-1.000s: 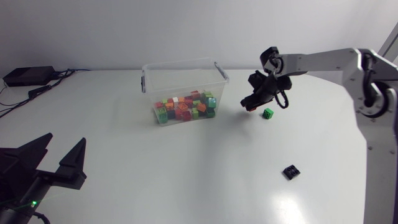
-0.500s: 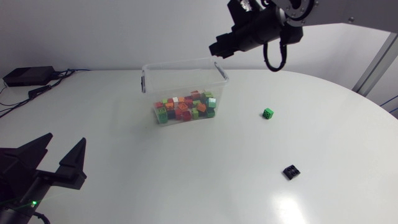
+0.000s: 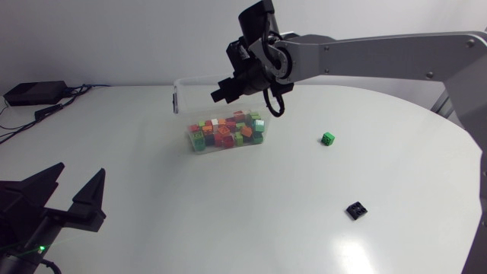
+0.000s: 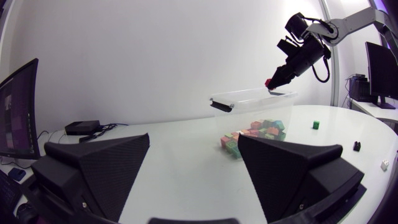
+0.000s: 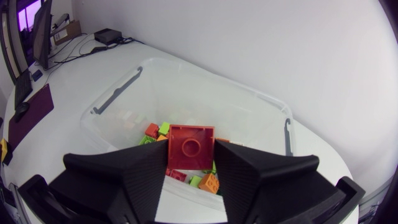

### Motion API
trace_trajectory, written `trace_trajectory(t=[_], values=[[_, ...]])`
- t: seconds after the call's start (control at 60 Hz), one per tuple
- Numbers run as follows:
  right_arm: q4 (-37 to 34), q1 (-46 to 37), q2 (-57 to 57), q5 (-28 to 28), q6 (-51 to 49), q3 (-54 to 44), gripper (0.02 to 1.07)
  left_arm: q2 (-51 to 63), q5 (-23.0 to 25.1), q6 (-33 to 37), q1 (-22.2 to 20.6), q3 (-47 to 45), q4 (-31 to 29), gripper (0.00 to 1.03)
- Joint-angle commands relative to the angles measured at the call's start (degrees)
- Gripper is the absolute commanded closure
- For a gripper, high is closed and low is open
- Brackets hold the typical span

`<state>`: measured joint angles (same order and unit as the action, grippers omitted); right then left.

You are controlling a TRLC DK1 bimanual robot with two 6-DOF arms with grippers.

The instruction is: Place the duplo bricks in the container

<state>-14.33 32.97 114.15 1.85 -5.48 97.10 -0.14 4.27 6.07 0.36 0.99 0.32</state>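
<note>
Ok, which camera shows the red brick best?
The right wrist view: the red brick sits large in the right gripper, above the container. The left wrist view shows a tiny red speck; in the head view I cannot make it out.

The right pincer [image 3: 221,93], clamping a red brick [image 5: 190,147], has swung from the green brick [image 3: 327,138] to over the container [image 3: 177,97].

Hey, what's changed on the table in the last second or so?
The right gripper rose from beside the green brick, swung across the table, and now holds a red brick between its fingers above the container. The green brick, the black brick, the container and the open left gripper stayed put.
</note>
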Motion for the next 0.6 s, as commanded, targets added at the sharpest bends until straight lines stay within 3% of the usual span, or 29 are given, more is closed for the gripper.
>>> trace_trajectory(t=[0.0,0.25,0.4,0.583], values=[[0.3,0.3,0.3,1.1,1.4,2.5,0.06,-0.5,0.6,0.5,0.5,-1.1,0.7,0.04],[-3.3,-6.5,-13.4,-0.7,1.3,-4.6,0.06,-0.5,0.6,0.5,0.5,-1.1,0.7,0.04],[-8.2,-17.3,-19.8,-5.9,0.9,-11.5,0.06,-0.5,0.6,0.5,0.5,-1.1,0.7,0.04],[-9.8,-28.6,-20.3,-10.4,-7.5,-21.6,0.06,-0.5,0.6,0.5,0.5,-1.1,0.7,0.04]])
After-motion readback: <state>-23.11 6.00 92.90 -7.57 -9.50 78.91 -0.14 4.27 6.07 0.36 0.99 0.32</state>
